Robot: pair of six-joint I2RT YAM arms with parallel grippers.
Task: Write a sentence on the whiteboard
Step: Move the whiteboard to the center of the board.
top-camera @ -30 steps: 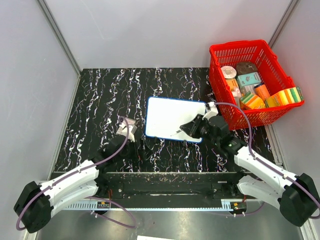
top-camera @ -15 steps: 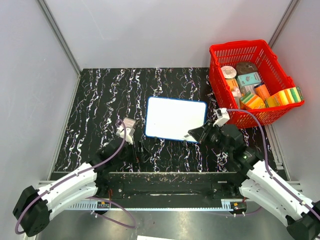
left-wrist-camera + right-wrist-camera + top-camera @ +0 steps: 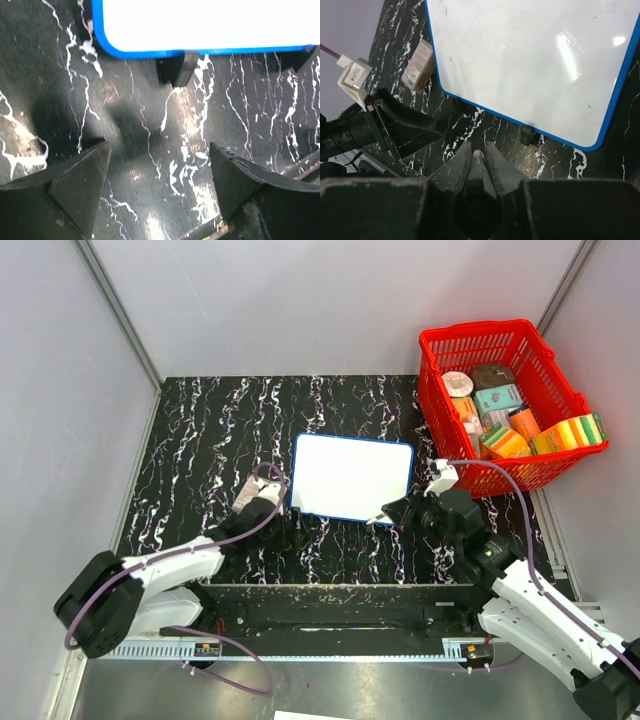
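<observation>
The whiteboard (image 3: 352, 478) lies flat at the middle of the black marbled table (image 3: 200, 440), its long axis running left to right and its blue rim slightly skewed. Its face reads blank: no sentence shows on it in any view, only faint smudges in the right wrist view.

Just off its near right corner hangs the right gripper (image 3: 388, 512), fingers pinched tight around a thin marker (image 3: 478, 157) whose pale tip points at the table, short of the rim. From that tip the board lies farther away and to the left, so the stroke looks set to begin with a reach away from the arm bases and leftward across the board's length.

At the near left corner the left gripper (image 3: 157, 175) rests low over the table, jaws spread wide and holding nothing. A small black block (image 3: 175, 67) sits against the board's near rim; what it is cannot be told. A red basket (image 3: 470, 333) of packets stands at the far right.
</observation>
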